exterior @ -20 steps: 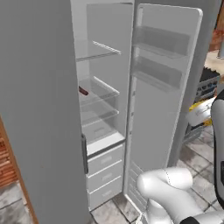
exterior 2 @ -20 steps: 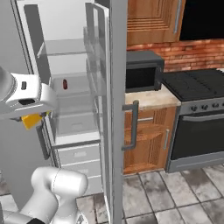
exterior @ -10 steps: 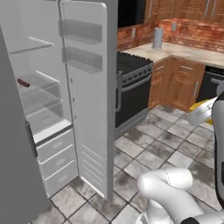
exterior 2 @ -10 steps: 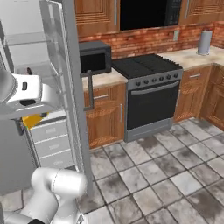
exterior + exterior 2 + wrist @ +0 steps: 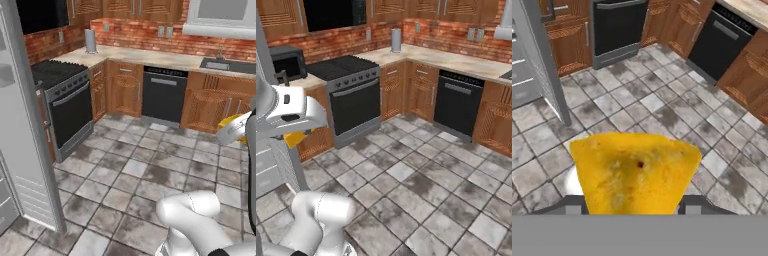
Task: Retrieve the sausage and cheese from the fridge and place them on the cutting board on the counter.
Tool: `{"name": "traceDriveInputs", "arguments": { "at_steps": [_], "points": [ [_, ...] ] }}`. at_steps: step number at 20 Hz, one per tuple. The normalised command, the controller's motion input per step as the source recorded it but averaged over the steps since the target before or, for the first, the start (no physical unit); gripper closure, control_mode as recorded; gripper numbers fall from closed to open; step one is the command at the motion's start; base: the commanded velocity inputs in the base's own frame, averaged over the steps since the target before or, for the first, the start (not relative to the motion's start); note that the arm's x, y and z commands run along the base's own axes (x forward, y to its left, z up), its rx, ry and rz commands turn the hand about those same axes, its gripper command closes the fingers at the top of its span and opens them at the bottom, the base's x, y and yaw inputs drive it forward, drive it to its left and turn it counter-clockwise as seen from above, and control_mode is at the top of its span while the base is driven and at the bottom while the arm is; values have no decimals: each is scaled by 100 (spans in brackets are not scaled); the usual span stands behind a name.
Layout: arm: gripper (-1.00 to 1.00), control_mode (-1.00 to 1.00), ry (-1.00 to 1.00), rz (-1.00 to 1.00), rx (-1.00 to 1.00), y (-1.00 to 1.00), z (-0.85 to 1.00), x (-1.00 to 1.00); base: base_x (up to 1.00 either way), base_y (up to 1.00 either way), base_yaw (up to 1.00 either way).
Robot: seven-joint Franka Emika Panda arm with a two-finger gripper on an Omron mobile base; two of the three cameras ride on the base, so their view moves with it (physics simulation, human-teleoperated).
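**Ana:** Half the job looks under way — the cheese (image 5: pixel 634 172) is out of the fridge (image 5: pixel 22 125) and riding with the hand, a yellow-orange wedge at the lower middle of the hand view.

**Ben:** And the sausage?

**Ana:** I can't find it in these pictures. Judging by that, it has yet to be fetched, and neither item is on the cutting board, which I can't pick out either.

**Ben:** Where is the cheese in the base views?

**Ana:** At the right edge of the left base view, a yellow bit just beside the white hand. In the right base view it peeks out beneath the gripper (image 5: pixel 298 135) at centre left.

**Ben:** How do the fingers stand?

**Ana:** Partly apart, clamped on the wedge — it sits between them and hides the tips in the hand view, so the contact itself is my reading, not something plainly seen.

**Ben:** And the fridge?

**Ana:** Its grey door edge stands at the far left of the left base view, open. The counter (image 5: pixel 150 56) runs along the top of that view, well apart from the hand, so the carry and the placing are left.
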Motion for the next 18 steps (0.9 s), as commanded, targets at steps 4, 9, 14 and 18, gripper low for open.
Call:
{"name": "traceDriveInputs", "arguments": {
  "at_steps": [4,9,14,18],
  "points": [
    [100,100,0,0,0,0,0,0,0,-46,-55],
    [100,100,0,0,0,0,0,0,20,-26,-51],
    [100,100,0,0,0,0,0,0,39,0,-48],
    [100,100,0,0,0,0,0,0,60,0,-47]
  ]
}}
